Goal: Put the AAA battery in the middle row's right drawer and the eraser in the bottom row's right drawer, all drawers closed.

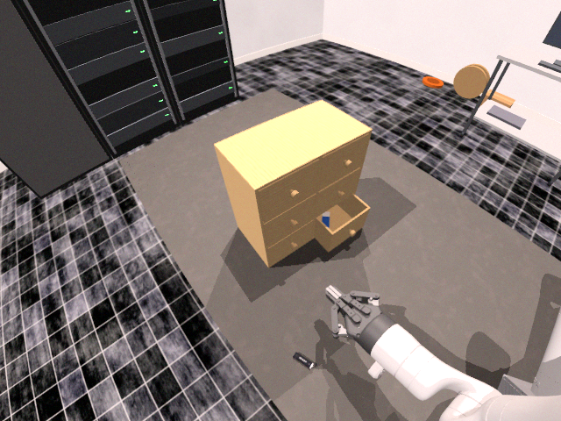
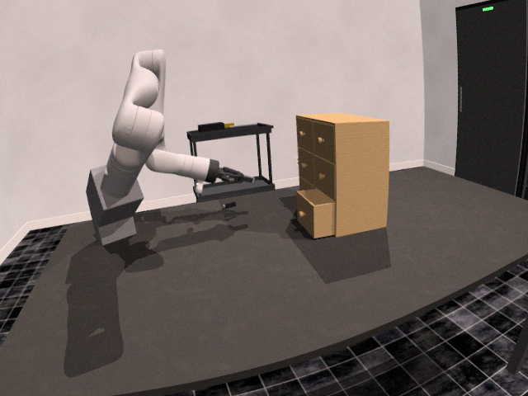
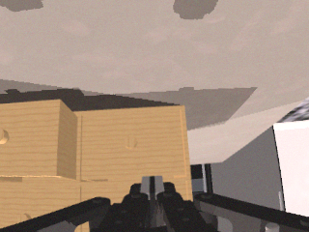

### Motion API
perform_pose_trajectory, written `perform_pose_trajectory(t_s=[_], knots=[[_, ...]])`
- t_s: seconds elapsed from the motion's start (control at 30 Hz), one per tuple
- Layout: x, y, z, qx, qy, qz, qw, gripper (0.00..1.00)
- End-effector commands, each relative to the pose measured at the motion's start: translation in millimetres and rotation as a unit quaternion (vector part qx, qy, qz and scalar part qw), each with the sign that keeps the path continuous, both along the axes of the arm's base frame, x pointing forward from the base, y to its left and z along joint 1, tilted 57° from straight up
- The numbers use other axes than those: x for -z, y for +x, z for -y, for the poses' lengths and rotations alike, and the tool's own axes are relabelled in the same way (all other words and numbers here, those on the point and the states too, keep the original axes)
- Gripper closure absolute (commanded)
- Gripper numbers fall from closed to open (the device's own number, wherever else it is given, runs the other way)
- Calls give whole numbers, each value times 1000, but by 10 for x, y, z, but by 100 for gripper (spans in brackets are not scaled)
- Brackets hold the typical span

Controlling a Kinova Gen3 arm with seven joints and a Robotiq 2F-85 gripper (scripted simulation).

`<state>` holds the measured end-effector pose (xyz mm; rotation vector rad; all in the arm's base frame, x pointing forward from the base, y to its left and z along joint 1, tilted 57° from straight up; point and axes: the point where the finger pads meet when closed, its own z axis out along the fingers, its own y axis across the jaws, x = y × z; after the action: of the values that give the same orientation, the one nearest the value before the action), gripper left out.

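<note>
The small chest [image 1: 289, 136] [image 2: 362, 179] [image 3: 159, 130] stands upright. Its bottom-row right drawer [image 1: 339, 239] [image 2: 323, 219] [image 3: 29, 140] is pulled partly out and looks level. The blue and white eraser [image 1: 325, 220] lies inside it, near its left wall. The middle-row right drawer [image 1: 334, 197] [image 2: 322, 187] looks pushed in, as do the others. The black AAA battery [image 1: 303, 360] [image 2: 229, 205] with a silver end lies on the table. My gripper [image 1: 331, 292] [image 2: 252, 180] [image 3: 153, 189] is shut and empty. It is raised above the table, in front of the chest, with the battery off to its side.
The grey table [image 1: 181, 203] [image 2: 205, 307] carries the chest, the battery and the arm's base [image 2: 115, 205]. The open drawer juts out from the chest's front toward the arm. Black racks [image 1: 136, 59], a white desk [image 1: 525, 63] and a dark cart [image 2: 230, 131] stand beyond the table.
</note>
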<state>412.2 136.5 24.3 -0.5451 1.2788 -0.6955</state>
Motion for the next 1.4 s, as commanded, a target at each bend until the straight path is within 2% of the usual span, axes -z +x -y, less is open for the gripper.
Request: perform_pose_trajectory(t_s=[0.0, 1.37], knots=[[-39, 26, 91, 3, 0, -1, 1000, 100], [-449, 183, 641, 2, -5, -5, 1000, 100]])
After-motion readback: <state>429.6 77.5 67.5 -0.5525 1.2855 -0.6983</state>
